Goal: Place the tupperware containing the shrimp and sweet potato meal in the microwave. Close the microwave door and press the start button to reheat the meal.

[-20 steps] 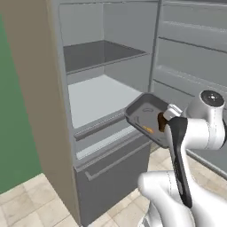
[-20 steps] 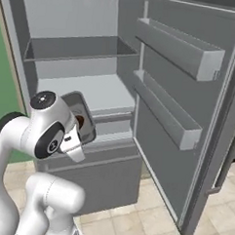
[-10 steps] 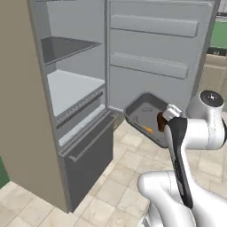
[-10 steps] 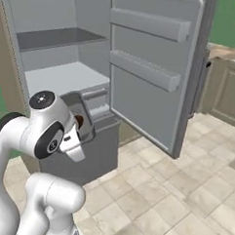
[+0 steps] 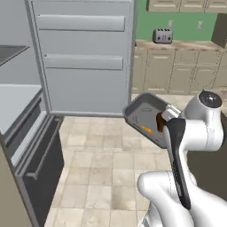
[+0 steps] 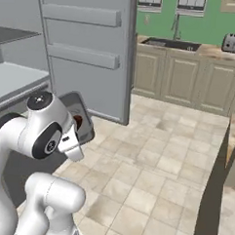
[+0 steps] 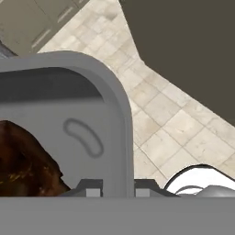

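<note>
The tupperware (image 5: pixel 142 114) is a shallow grey tray held in the air in front of the arm, tilted, with its open side facing the left base camera. An orange bit (image 5: pixel 147 130) and a brown lump (image 5: pixel 160 122) of the shrimp and sweet potato meal lie at its lower end. My gripper (image 5: pixel 165 120) is shut on the tray's near rim. In the hand view the fingertips (image 7: pixel 94 186) pinch the grey rim (image 7: pixel 123 137), with the brown lump (image 7: pixel 23 160) to their left. The right base view shows the tupperware (image 6: pixel 79 112) beside the arm's upper joint. The microwave and the microwave door are out of view.
The open fridge door (image 5: pixel 84 57) stands ahead on the left, with the fridge shelf (image 5: pixel 13 99) and dark drawer (image 5: pixel 40 164) at the far left. Beige cabinets (image 5: pixel 177 71) with a toaster (image 5: pixel 162 35) and a sink (image 6: pixel 171 43) line the back wall. Tiled floor (image 6: pixel 166 161) lies between.
The whole picture has swung as the base turned: the fridge slid to the left and the kitchen counter came into view. The tupperware stays in the gripper in the same pose.
</note>
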Controlling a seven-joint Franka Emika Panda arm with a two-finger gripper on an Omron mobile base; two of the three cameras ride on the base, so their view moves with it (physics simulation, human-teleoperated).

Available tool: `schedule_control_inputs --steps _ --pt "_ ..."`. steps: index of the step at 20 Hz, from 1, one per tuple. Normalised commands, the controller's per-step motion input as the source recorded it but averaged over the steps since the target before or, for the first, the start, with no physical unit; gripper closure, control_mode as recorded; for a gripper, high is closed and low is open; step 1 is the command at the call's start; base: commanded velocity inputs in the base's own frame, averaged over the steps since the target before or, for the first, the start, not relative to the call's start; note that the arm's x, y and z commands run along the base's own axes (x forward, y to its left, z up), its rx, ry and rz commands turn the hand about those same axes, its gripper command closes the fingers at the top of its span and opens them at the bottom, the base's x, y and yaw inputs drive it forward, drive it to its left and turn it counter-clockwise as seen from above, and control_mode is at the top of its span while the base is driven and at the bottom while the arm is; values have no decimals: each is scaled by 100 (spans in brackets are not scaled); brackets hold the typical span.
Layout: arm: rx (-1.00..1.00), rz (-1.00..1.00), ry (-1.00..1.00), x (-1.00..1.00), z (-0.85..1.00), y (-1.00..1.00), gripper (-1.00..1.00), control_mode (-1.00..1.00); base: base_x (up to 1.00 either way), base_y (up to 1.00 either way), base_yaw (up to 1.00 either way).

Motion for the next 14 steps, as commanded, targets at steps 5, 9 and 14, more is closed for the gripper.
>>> schedule_control_inputs --steps 5,9,14 --pt "0 0 0 0 0 0 100 100 12 0 -61" --pt "0 0 0 0 0 0 100 100 49 0 -45" --pt "0 0 0 0 0 0 100 100 73 0 -26"
